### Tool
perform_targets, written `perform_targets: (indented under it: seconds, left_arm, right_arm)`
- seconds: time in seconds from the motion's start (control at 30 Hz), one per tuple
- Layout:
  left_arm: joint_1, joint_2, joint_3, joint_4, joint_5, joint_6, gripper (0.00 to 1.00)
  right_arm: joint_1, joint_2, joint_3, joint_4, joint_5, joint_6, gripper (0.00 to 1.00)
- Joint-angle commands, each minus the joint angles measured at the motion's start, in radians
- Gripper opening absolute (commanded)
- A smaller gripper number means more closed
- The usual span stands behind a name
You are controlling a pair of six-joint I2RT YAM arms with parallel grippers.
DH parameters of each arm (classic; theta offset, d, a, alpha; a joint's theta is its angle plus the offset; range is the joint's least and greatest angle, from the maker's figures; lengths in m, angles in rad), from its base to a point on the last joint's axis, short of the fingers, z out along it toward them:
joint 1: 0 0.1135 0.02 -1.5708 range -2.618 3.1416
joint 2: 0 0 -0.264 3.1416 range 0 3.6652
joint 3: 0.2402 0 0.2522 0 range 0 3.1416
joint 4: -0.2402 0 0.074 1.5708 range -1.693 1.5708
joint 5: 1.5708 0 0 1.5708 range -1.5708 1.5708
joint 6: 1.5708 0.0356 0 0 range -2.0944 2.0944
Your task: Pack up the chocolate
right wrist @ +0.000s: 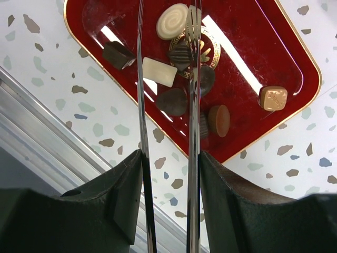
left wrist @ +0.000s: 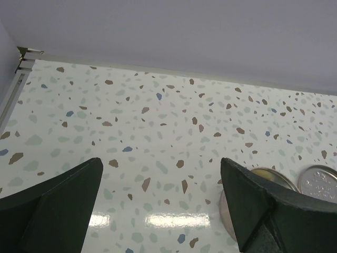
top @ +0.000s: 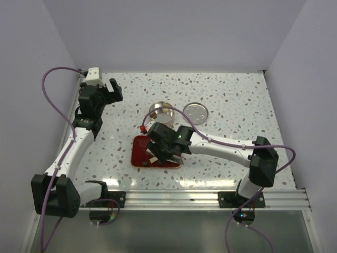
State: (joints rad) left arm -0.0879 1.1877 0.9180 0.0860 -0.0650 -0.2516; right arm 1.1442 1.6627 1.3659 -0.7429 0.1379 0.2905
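Note:
Several pieces of chocolate lie on the red tray (right wrist: 253, 47): a white swirl (right wrist: 172, 21), a cream bar (right wrist: 159, 71), a dark block (right wrist: 117, 55), a light brown square (right wrist: 273, 98) and a brown round (right wrist: 218, 120) among them. My right gripper (right wrist: 169, 158) hangs over the tray's near end (top: 139, 153), holding long metal tweezers (right wrist: 193, 79). The tweezer arms stand apart, and one tip lies beside the white swirl. At the far left, my left gripper (top: 113, 89) is open and holds nothing.
The round tin (top: 162, 112) stands open just behind the tray, with its lid (top: 196, 112) lying flat to its right. In the left wrist view the tin (left wrist: 274, 176) and lid (left wrist: 318, 182) peek out past the right finger. White walls enclose the table.

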Motion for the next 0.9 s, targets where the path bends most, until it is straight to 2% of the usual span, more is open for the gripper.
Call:
perform_targets:
  seconds: [0.0, 0.87]
  left_arm:
    - [-0.007, -0.013, 0.019, 0.011, -0.013, -0.008, 1.0]
    - [-0.009, -0.013, 0.016, 0.014, -0.016, -0.009, 1.0]
  right_arm:
    - [0.0, 0.022, 0.056, -0.03, -0.011, -0.025, 0.48]
    - [-0.001, 0.046, 0.07, -0.038, -0.066, -0.002, 0.47]
